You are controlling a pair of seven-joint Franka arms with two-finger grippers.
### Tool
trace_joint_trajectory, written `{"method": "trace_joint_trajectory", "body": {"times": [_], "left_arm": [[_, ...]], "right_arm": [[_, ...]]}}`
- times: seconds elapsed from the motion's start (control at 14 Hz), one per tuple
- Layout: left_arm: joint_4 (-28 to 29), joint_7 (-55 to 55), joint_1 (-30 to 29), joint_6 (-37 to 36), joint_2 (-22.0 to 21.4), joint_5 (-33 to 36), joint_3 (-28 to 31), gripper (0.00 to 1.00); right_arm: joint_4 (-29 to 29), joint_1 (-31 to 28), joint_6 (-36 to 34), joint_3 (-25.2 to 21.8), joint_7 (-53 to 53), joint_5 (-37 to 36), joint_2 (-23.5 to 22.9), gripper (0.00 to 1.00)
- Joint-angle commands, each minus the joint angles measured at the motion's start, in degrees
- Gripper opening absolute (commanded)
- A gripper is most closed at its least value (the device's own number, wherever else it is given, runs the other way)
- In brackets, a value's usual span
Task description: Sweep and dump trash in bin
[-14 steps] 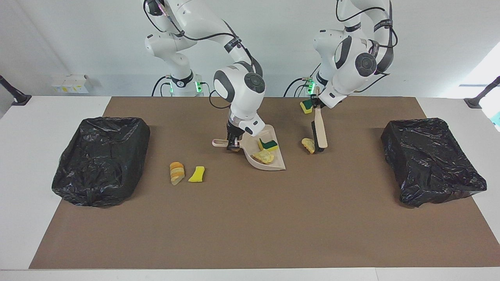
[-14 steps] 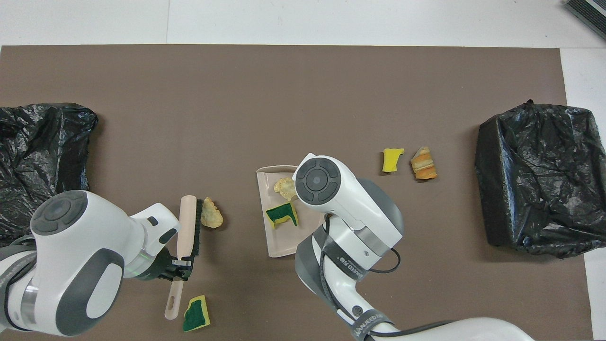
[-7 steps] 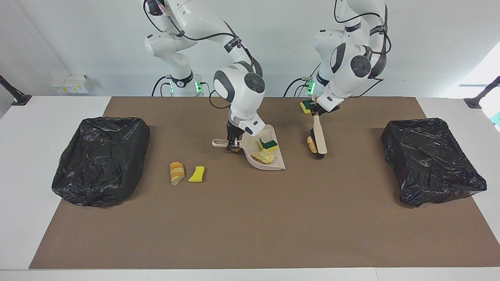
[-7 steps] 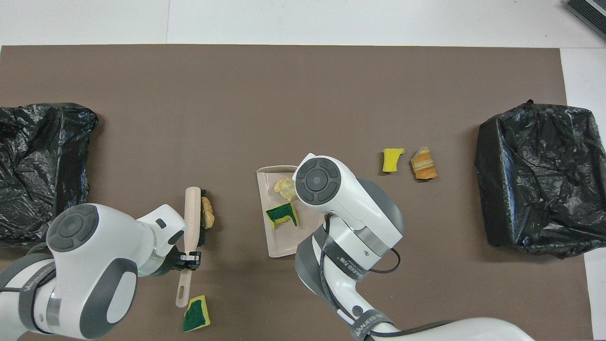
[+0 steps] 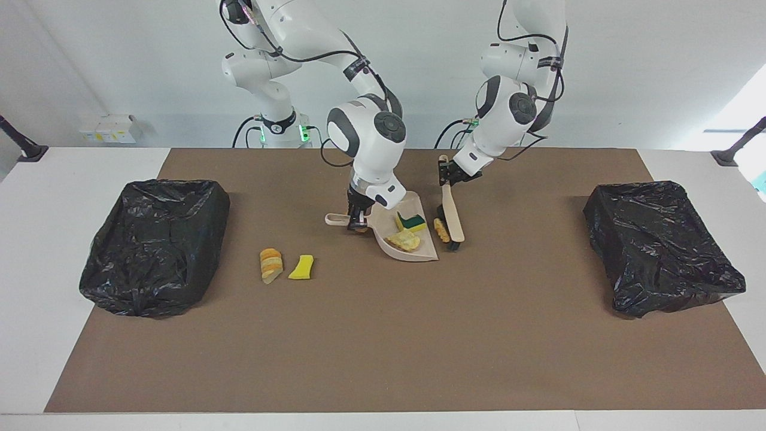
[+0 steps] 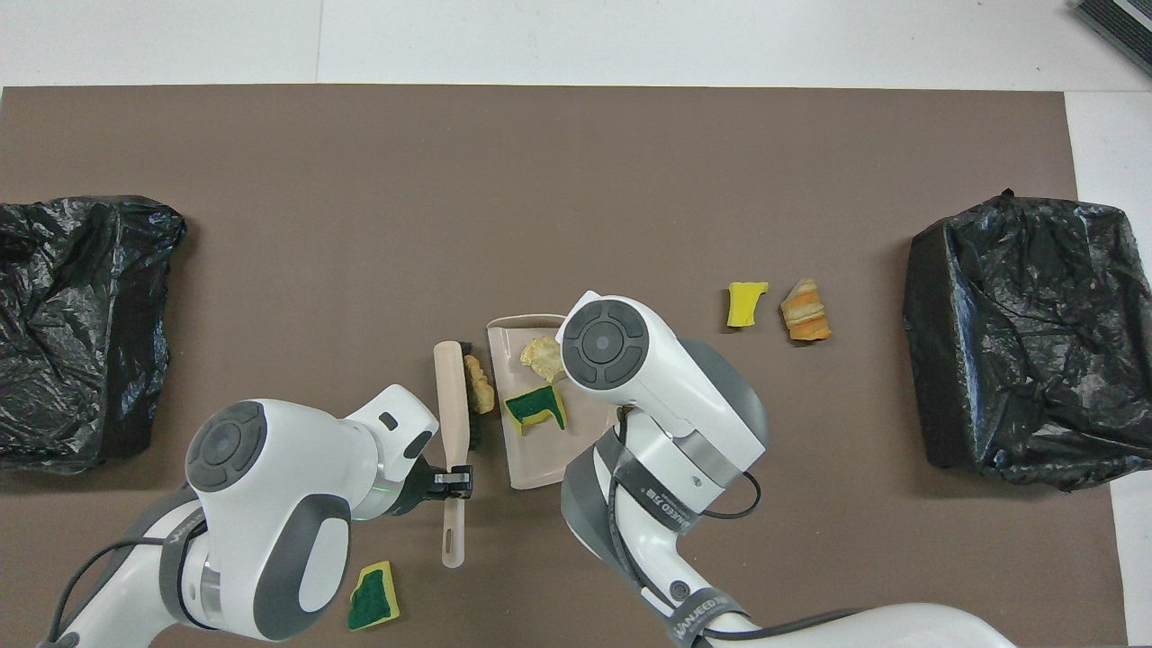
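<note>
My right gripper [image 5: 357,220] is shut on the handle of the beige dustpan [image 5: 419,251], which rests on the mat. A green-faced sponge bit [image 5: 410,222] and a pale foam lump [image 5: 404,240] lie in it. My left gripper [image 5: 446,173] is shut on the beige brush [image 5: 453,215], also seen from overhead [image 6: 452,405]. Its bristles press a bread-like chunk [image 6: 479,382] against the dustpan's open edge [image 6: 497,396]. A yellow bit [image 5: 301,267] and an orange-brown chunk [image 5: 270,264] lie toward the right arm's end. Another green sponge bit [image 6: 371,597] lies near the left arm's base.
A black-bagged bin [image 5: 155,245] stands at the right arm's end of the brown mat, and another black-bagged bin [image 5: 661,245] stands at the left arm's end. They also show in the overhead view, the first [image 6: 1026,342] and the second [image 6: 81,324].
My left gripper has swept the brush toward the dustpan, pushing the bread-like chunk along the mat up to the pan's edge. The right arm and the dustpan have not moved.
</note>
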State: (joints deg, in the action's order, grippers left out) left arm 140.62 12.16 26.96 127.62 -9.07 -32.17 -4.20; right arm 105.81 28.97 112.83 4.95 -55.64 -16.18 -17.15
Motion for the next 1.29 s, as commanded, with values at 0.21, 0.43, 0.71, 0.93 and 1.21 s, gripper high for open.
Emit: {"method": "trace_joint_trajectory", "body": {"times": [0.21,0.43,0.71,0.93,1.21], "left_arm": [[-6.4,5.51,3.19,2.11,3.89,-15.36,0.6,0.0],[-8.16,5.86,1.35,0.01,3.71,-15.38,0.95,0.0],[-9.13,5.07,-7.77,-11.22,3.71,-14.41,1.12,0.0],[-9.57,2.19,-16.3,-16.77,3.8,-9.32,1.12,0.0],[-14.47,1.12,-21.59,-22.39,6.5,-1.96,1.12,0.0]], "right_arm": [[1.16,-0.23,0.99,0.32,0.88,-0.43,0.36,0.0],[1.16,-0.23,0.99,0.32,1.23,-0.35,0.36,0.0],[1.24,-0.67,0.99,0.41,1.06,-0.35,0.36,0.0],[1.16,-0.76,1.16,0.41,0.01,-0.43,0.27,0.0],[1.6,-0.76,2.48,0.41,-0.61,-0.35,0.36,0.0]]}}
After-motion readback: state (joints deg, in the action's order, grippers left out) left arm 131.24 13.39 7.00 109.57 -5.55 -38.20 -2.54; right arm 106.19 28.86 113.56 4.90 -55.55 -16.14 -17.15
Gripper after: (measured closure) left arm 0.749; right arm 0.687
